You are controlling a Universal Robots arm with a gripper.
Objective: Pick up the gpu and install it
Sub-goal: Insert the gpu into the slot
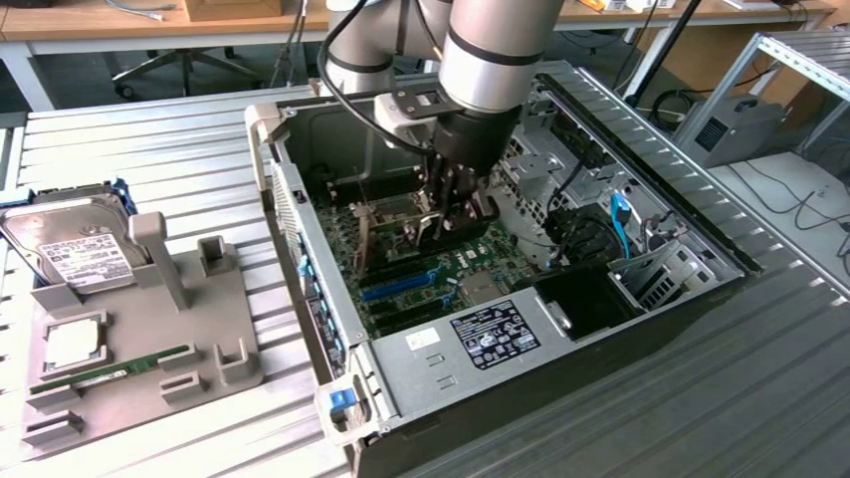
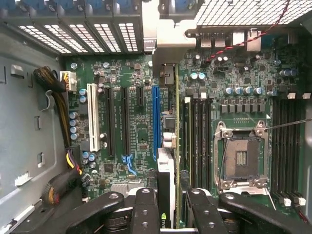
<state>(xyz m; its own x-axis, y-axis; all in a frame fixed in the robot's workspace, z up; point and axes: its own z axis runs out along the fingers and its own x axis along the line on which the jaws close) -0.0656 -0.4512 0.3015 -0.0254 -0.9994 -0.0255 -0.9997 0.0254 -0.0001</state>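
**Open-topped case, crowded floor**

The case [image 1: 309, 254] lies with its open side up, leaving free entry from above. Inside, the gripper [image 2: 171, 197] clamps the gpu [image 2: 166, 180] edge-on over the motherboard [image 2: 144, 161], just beside the blue slot [image 2: 155, 122]. The rear grille [image 2: 83, 34] closes one end and the cable bundle [image 2: 56, 97] crowds the case wall. The drive cage [image 1: 558, 159] sits inside the case. The CPU socket [image 2: 241, 161] sits low.
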